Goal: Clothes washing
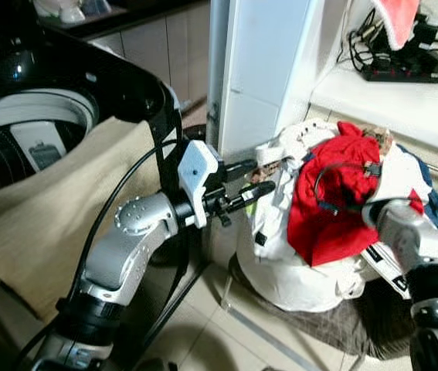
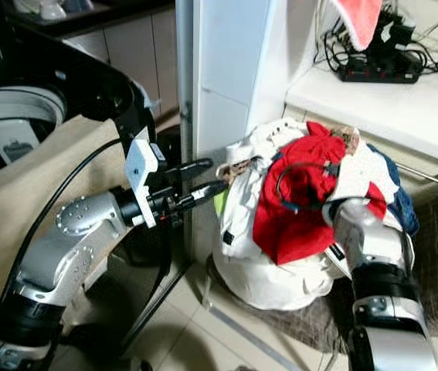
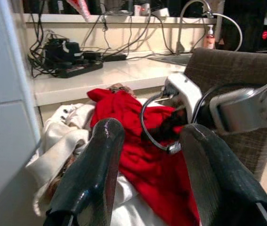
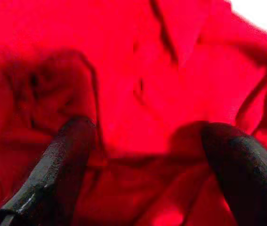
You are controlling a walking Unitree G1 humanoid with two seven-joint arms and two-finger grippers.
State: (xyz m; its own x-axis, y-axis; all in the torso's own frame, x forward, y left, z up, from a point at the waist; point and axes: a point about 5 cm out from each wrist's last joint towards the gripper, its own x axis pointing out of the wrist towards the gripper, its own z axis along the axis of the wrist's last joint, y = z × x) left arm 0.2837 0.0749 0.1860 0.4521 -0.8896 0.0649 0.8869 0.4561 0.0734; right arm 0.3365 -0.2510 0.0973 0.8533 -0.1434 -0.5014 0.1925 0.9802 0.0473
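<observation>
Red shirt (image 1: 323, 209): it lies on top of the white laundry pile (image 1: 296, 270), right of the washing machine (image 1: 25, 147).
Risk: I think other clothes could slide off the pile if the shirt is tugged fast.
Right gripper (image 4: 142, 155): fingers spread wide, pushed into the red cloth, holding nothing yet.
Left gripper (image 1: 249, 184): a narrow gap between its fingers, tips just beside the pile's left edge, empty.
</observation>
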